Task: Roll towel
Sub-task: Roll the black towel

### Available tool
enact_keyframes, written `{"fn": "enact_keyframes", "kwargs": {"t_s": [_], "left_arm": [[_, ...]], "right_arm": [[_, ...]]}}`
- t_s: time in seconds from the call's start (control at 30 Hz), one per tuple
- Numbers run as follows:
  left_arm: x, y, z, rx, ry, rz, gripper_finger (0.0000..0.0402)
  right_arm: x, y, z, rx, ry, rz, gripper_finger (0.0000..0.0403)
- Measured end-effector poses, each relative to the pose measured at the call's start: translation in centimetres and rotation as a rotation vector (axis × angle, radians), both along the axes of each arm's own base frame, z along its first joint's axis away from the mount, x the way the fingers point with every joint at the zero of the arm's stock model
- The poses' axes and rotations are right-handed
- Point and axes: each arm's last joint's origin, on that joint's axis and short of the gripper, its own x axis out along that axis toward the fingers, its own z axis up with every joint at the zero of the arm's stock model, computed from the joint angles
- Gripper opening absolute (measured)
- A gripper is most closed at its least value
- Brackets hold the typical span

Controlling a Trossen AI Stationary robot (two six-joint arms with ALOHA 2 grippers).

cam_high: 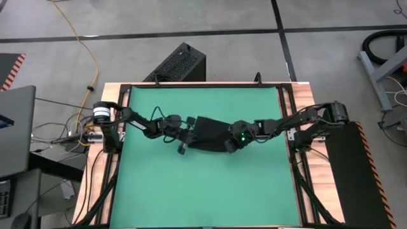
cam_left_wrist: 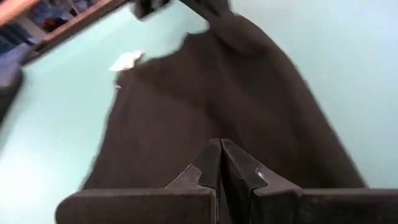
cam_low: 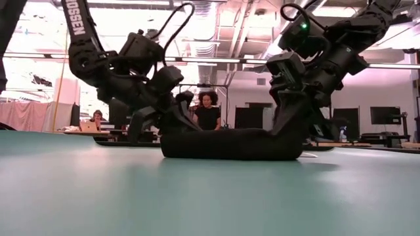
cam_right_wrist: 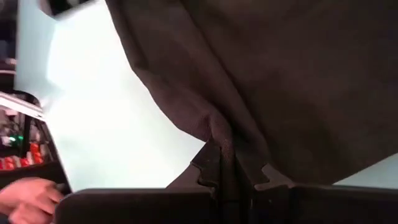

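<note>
Black towel (cam_high: pixel 210 132) pinched in the right jaw's pressed-together tips; "ROSSEN" on left arm (cam_low: pixel 77 26).

A lab: robot arms, monitors (cam_low: pixel 384 115), people at desks.

two dark jointed arms, black cables looped along them, white lettering, a green light.

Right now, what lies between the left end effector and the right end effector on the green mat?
The towel spans the whole stretch in the high view, with the left end effector shut empty at one end and the right end effector pinching the other. No bare green mat shows between them.
</note>
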Motion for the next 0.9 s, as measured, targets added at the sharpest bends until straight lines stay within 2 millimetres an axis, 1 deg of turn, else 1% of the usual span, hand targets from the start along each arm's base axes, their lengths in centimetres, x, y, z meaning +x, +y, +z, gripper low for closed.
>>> {"fn": "enact_keyframes", "kwargs": {"t_s": [0.23,0.37,0.7,0.9], "left_arm": [[1.1,0.7,-2.4,-0.025,0.074,0.016,0.0000],[1.5,0.9,-3.4,-0.065,0.090,0.019,0.0000],[1.2,1.1,-4.0,-0.129,0.139,0.021,0.0000],[1.1,1.1,-4.2,-0.150,0.161,0.025,0.0000]], "right_arm": [[-0.5,-1.3,-0.4,0.043,0.069,-0.058,0.0029],[-0.8,-1.8,-0.6,0.053,0.098,-0.084,0.0029],[-1.4,-3.6,0.6,0.069,0.062,-0.146,0.0029],[-2.5,-4.4,-0.2,0.052,0.183,-0.181,0.0029]]}}
